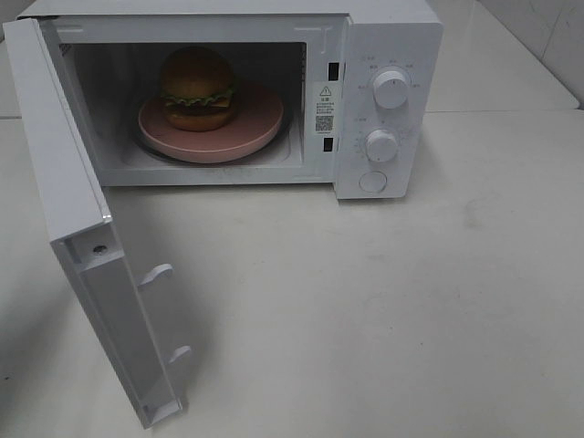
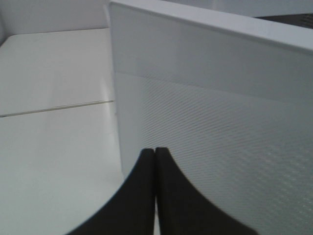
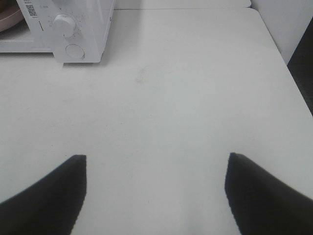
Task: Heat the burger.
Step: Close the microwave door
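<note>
Sitting on a round pink plate [image 1: 260, 128] inside the white microwave [image 1: 388, 36], the burger [image 1: 198, 88] rests toward the plate's back left. The microwave door [image 1: 55, 155] stands wide open, swung out over the table [image 1: 383, 301]. The left claw [image 2: 155, 156] is closed and empty, fingers pressed together, right by the door's outer face. The right claw [image 3: 155, 156] hangs spread wide above the table, holding nothing.

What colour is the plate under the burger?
Pink. The plate under the burger shows best in the exterior high view.
</note>
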You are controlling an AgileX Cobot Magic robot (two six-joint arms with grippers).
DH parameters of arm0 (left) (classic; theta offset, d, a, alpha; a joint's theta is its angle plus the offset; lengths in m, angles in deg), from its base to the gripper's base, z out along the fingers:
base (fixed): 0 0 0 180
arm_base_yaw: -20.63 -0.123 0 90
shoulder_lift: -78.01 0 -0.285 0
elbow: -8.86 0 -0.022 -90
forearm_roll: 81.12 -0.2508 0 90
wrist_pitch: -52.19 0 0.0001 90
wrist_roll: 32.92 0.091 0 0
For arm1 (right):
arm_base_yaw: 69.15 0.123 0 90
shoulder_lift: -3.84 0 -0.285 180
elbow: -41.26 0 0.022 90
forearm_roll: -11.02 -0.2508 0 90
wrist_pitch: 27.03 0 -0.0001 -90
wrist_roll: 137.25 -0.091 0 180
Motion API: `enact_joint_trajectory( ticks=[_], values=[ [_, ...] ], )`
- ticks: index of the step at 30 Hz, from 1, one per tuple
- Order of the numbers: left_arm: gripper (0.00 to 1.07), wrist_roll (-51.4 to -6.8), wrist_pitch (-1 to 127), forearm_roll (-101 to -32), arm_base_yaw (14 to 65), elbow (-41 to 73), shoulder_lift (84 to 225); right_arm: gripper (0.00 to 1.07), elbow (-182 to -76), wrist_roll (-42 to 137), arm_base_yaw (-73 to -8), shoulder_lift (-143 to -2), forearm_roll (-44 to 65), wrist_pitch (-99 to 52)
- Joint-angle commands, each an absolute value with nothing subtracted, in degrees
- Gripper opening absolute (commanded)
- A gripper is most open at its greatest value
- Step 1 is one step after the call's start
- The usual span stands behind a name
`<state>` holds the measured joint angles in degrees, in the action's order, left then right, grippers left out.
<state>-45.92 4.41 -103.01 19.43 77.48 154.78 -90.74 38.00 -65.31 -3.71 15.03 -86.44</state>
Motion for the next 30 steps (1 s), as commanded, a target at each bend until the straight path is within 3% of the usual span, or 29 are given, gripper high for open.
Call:
enact_joint_trajectory(
  ticks=[1,6,8,11,17,19,21,22,30],
  values=[
    [0.0,-49.2,0.0,-106.4,19.7,75.6,158.0,0.75,-90.6,37.8,-65.8,-2.2,14.9,-86.1],
    [0.0,-48.2,-0.3,-105.5,23.4,74.4,160.7,0.75,-90.6,37.8,-65.8,-2.2,14.9,-86.1],
    [0.0,-42.8,-0.6,-100.5,29.2,73.9,163.6,0.75,-90.6,37.8,-65.8,-2.2,14.9,-86.1],
    [0.0,-41.3,-0.6,-98.6,30.7,73.9,164.2,0.75,-90.6,37.8,-65.8,-2.2,14.9,-86.1],
    [0.0,-36.5,-1.0,-87.0,39.2,72.9,167.4,0.75,-90.6,37.8,-65.8,-2.2,14.9,-86.1],
    [0.0,-32.6,-1.1,-78.3,45.5,71.6,169.7,0.75,-90.6,37.8,-65.8,-2.2,14.9,-86.1],
    [0.0,-31.5,-1.1,-76.4,46.9,71.1,170.3,0.75,-90.6,37.8,-65.8,-2.2,14.9,-86.1],
    [0.0,-29.5,-1.1,-71.7,50.0,70.0,171.4,0.75,-90.6,37.8,-65.8,-2.2,14.9,-86.1],
    [0.0,-20.1,-0.9,-58.8,59.7,63.3,176.0,0.75,-90.6,37.8,-65.8,-2.2,14.9,-86.1]
  ],
)
